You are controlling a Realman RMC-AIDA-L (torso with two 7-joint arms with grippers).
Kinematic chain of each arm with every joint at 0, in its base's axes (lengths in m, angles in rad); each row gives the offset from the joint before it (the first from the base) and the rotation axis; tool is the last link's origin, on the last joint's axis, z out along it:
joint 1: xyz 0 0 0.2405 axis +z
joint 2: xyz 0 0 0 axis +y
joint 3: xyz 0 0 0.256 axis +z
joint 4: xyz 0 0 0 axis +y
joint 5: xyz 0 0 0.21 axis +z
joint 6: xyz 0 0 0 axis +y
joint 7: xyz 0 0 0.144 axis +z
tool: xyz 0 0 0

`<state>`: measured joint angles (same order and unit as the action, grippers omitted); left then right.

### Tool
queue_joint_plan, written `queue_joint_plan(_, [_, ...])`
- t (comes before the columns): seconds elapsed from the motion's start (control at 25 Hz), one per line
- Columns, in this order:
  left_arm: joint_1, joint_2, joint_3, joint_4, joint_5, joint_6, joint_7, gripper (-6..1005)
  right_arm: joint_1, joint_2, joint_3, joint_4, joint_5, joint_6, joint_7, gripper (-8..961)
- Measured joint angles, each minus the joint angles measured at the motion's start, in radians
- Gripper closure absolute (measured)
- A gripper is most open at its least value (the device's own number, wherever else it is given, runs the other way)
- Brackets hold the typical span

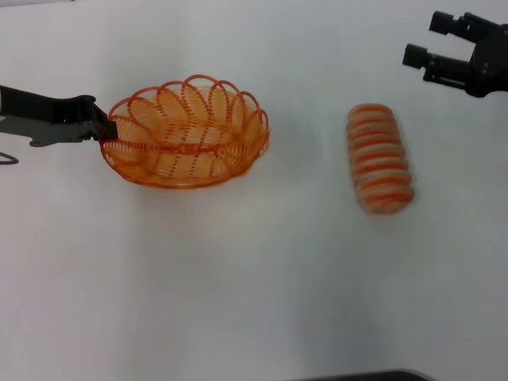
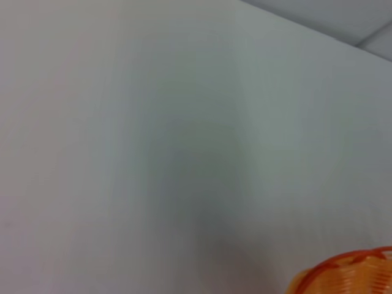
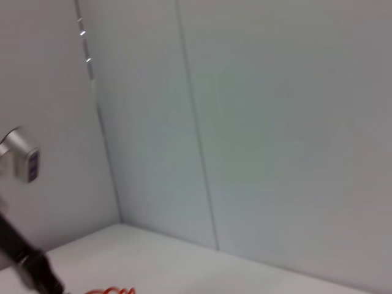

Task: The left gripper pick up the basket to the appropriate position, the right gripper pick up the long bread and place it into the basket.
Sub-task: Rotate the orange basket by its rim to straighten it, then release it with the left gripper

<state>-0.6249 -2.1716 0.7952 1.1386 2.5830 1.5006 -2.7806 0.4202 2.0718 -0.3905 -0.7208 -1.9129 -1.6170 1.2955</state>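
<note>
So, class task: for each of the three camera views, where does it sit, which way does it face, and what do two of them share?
Head view: above, facing down at the table; left gripper at the basket rim, right gripper open, long bread.
Left wrist view: faces the table; only the basket's edge.
Right wrist view: faces the wall; the other arm.
Shared: the basket.

Left gripper [image 1: 101,127]: matte black, slim. Right gripper [image 1: 425,44]: black, blocky two-finger jaws.
</note>
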Motion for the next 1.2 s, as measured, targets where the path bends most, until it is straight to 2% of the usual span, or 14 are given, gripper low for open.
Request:
queue_joint_plan(0.4, [0.084, -0.002, 0.123, -0.001, -0.077, -0.119, -0.05, 935, -0.003, 0.013, 0.002, 0.031, 0.087, 0.042, -0.042, 82])
queue_joint_plan(0.68, [0.109, -0.004, 0.139, -0.004, -0.088, -0.173, -0.06, 936, -0.004, 0.015, 0.003, 0.056, 0.106, 0.058, -0.051, 82])
queue_joint_plan(0.92, [0.152, -0.004, 0.191, -0.011, -0.133, -0.24, -0.084, 936, -0.006, 0.015, 0.003, 0.088, 0.107, 0.059, -0.098, 82])
queue_joint_plan(1.2, [0.165, -0.004, 0.226, -0.013, -0.145, -0.275, -0.097, 936, -0.007, 0.014, 0.003, 0.118, 0.128, 0.062, -0.129, 81])
